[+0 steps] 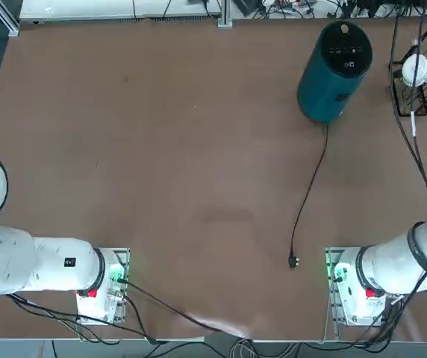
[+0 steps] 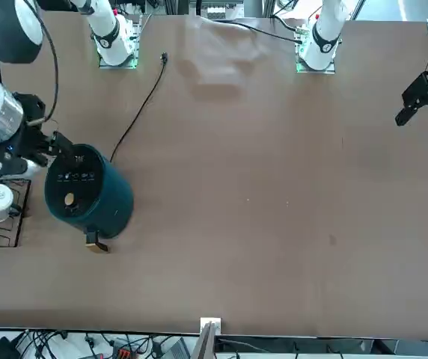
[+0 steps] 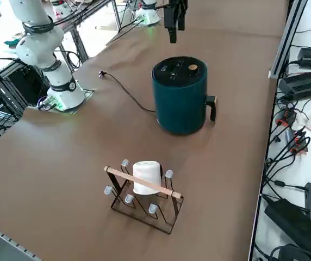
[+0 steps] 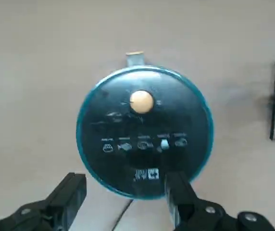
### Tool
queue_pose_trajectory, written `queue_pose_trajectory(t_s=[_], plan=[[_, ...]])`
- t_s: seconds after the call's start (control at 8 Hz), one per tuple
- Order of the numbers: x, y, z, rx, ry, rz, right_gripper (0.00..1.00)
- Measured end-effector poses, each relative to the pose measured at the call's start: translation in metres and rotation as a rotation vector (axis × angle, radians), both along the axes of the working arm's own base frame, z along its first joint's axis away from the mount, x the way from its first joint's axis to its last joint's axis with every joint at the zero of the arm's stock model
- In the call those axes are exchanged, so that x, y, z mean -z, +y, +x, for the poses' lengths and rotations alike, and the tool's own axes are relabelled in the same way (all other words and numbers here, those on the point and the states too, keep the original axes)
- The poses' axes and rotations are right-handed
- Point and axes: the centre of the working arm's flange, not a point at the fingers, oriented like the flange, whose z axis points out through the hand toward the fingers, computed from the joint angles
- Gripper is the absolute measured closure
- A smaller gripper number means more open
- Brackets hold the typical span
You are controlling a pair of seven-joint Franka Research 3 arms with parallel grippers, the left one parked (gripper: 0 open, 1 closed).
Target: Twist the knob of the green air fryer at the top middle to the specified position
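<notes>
- The fryer (image 1: 334, 71) stands upright on the tabletop (image 1: 161, 164), in the upper right of the top view, its black round face turned upward.
- In the front view the fryer (image 2: 87, 200) sits at the left of the frame; in the right side view it (image 3: 180, 95) is in the upper middle.
- The knob (image 4: 141, 102) is a small gold-tan disc on the black face; in the wrist view it sits near the centre of the frame, above a row of white icons.
- The knob (image 2: 69, 200) shows in the front view low on the face, and in the right side view the knob (image 3: 193, 68) is on the right part of the face.
- The right gripper (image 4: 125, 197) hangs above the fryer and points down at it; its fingers (image 4: 72, 190) stand wide apart and grip nothing.
- In the wrist view both fingers lie at the lower edge of the frame, over the fryer's rim by the cord side; the knob is well apart from them, higher in the frame and about midway between their lines.
- In the front view the right gripper (image 2: 53, 146) is at the left of the frame, just at the fryer's upper-left rim, apart from the knob.
- A black cord (image 1: 310, 186) runs from the fryer's base down the top view to a plug lying loose on the tabletop.
- A wire rack (image 3: 144, 193) with a white cup (image 3: 145, 175) stands near the fryer, lower in the right side view.
</notes>
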Motion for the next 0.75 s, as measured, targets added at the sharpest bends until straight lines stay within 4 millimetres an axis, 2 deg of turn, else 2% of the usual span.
queue_pose_trajectory(t_s=[0.38, 0.5, 0.75], plan=[[-0.048, -0.04, -0.009, 0.097, 0.006, -0.009, 0.0], [-0.059, -0.053, -0.011, 0.118, -0.004, -0.011, 0.0], [-0.068, -0.077, -0.012, 0.163, -0.016, -0.014, 0.0]])
